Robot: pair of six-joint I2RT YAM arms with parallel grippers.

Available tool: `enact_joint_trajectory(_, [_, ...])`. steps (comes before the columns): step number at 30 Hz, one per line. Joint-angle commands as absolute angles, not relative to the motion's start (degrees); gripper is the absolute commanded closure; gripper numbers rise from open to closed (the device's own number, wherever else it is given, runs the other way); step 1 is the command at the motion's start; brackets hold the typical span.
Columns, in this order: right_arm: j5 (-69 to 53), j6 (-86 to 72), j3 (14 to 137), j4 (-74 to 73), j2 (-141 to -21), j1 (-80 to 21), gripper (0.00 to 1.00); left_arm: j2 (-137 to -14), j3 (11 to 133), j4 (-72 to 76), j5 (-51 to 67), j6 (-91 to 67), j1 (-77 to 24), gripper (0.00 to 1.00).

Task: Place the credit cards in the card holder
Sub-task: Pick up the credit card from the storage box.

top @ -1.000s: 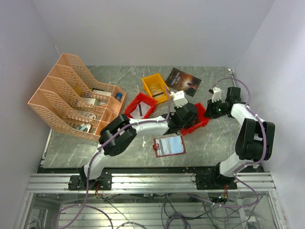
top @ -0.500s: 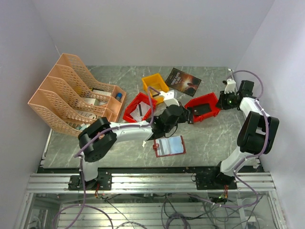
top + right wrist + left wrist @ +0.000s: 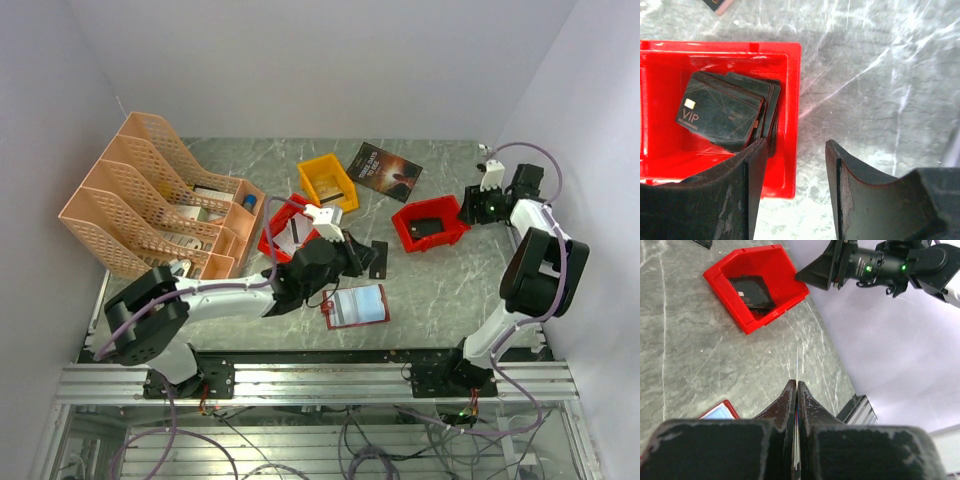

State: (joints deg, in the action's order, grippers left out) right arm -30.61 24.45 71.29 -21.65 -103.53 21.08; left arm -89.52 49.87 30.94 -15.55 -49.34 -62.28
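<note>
Left tool [image 3: 796, 385] — clamped shut on thin dark plastic card [image 3: 377, 258]. Right tool [image 3: 796, 144] — jaws parted, empty, at 3 o'clock wall of red plastic bin [image 3: 793, 75].

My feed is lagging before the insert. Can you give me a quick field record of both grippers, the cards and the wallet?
left gripper: shut on a thin plastic card, seen edge-on
right gripper: open, jaws astride one side wall of the red plastic bin
bin contents: stack of dark "VIP" cards
card holder: dark-red folding wallet, lying open on the grey marble-look table, pale pockets up, nothing gripping it
</note>
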Motion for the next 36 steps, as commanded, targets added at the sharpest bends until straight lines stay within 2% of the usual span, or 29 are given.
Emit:
enact_joint_trajectory(1, [-32.1, 27.0, 71.2, -21.1, -95.8, 21.6, 0.46, -84.3, 44.5, 38.7, -10.5, -47.7, -62.0, 0.93])
enact_joint_trajectory(3, [-33.3, 28.2, 71.1, -22.7, -92.5, 21.6, 0.41, -81.9, 41.4, 40.1, -9.2, -47.5, -62.0, 0.93])
enact_joint_trajectory(6, [-37.9, 30.1, 70.7, -25.7, -87.8, 21.6, 0.39, -77.9, 36.1, 43.9, -7.6, -47.2, -62.0, 0.93])
enact_joint_trajectory(12, [-58.0, 34.4, 67.3, -32.8, -79.4, 19.6, 0.39, -69.7, 25.0, 52.3, -7.7, -45.8, -62.0, 0.93])
enact_joint_trajectory(15, [-66.1, 38.0, 64.1, -36.5, -76.3, 14.9, 0.39, -66.7, 20.8, 56.7, -7.5, -44.9, -62.0, 0.93])
enact_joint_trajectory(18, [-69.2, 40.8, 61.1, -38.7, -73.9, 7.2, 0.38, -64.7, 17.5, 60.6, -7.0, -44.1, -61.8, 0.93])
enact_joint_trajectory(21, [-74.5, 39.4, 57.9, -36.6, -71.8, 2.4, 0.37, -63.4, 14.5, 65.0, -7.0, -44.1, -61.5, 0.93])
enact_joint_trajectory(25, [-81.9, 36.4, 54.3, -34.6, -71.7, 1.1, 0.31, -63.7, 12.3, 70.7, -6.0, -44.3, -60.4, 0.93])
enact_joint_trajectory(29, [-84.4, 31.0, 51.7, -29.8, -72.6, -2.1, 0.28, -65.8, 12.4, 74.8, -3.4, -45.6, -57.9, 0.93])
enact_joint_trajectory(36, [-85.8, 7.6, 45.2, -7.9, -72.7, -7.0, 0.30, -75.0, 14.1, 87.3, 3.3, -49.0, -53.8, 0.93])
